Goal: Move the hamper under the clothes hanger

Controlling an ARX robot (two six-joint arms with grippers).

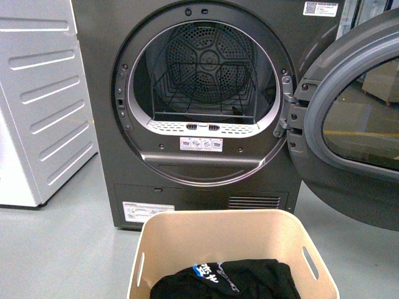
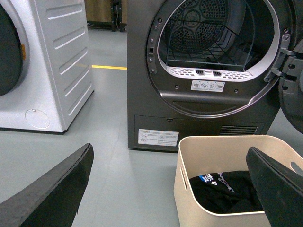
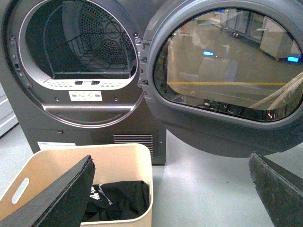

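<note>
— Closest things first?

— Start with the left gripper (image 2: 170,150): spread wide, clamped on nothing, hanging low by the left short end of the hamper (image 1: 212,232). Much the same for the right gripper (image 3: 171,158): wide apart, empty, poised by the hamper's right end, with one finger (image 3: 57,198) crossing in front of the tub in the right wrist view. Cannot tell whether touching or just in front. Nothing of either arm in the front view.

— And the tub?

— Sits on the grey floor (image 1: 68,249) just in front of the dryer (image 1: 187,193), below the open drum mouth, with black clothes (image 1: 230,280) heaped in the bottom. Well apart from the white machine (image 1: 43,99) on the left.

— Best way to take hold?

— Probably by both short ends at once, at the rim or through the oval slots (image 1: 310,261). Close evenly, lift level, and keep the load from sliding to one side. Draw back from the dryer before turning, and mind the open door (image 1: 355,124) swung out on the right, near the right arm's likely path.

— Then where?

— Cannot say. No clothes hanger in any view, so look round for it before carrying far.
</note>
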